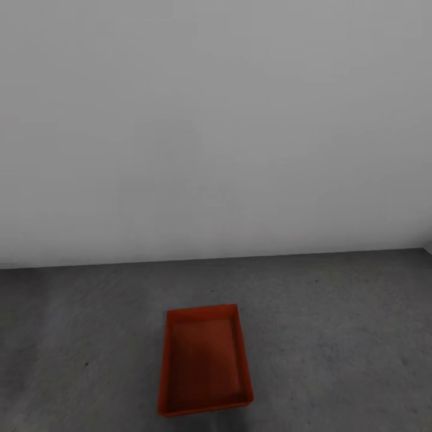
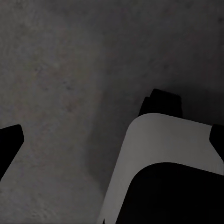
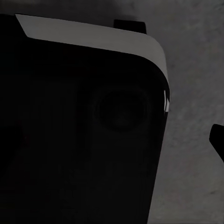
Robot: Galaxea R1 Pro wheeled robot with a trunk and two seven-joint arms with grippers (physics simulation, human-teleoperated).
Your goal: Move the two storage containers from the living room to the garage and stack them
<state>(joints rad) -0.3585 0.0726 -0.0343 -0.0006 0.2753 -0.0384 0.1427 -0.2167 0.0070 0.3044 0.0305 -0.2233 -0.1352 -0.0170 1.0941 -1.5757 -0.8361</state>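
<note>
One orange-red storage container (image 1: 205, 367) lies flat on the dark grey speckled floor (image 1: 336, 336) of the garage, low in the head view, open side up and nothing in it. Its long side points toward the plain white-grey wall (image 1: 216, 120). In the left wrist view my left gripper (image 2: 112, 140) hangs above bare floor, its dark fingertips (image 2: 9, 140) far apart at the picture's edges and nothing between them. One fingertip (image 3: 217, 140) of my right gripper (image 3: 112, 140) shows at the edge; the other is lost against my dark base.
My own base, white-rimmed and black, shows beneath the left gripper (image 2: 163, 177) and the right gripper (image 3: 84, 116). The wall meets the floor a short way behind the container. Bare concrete lies on both sides of it.
</note>
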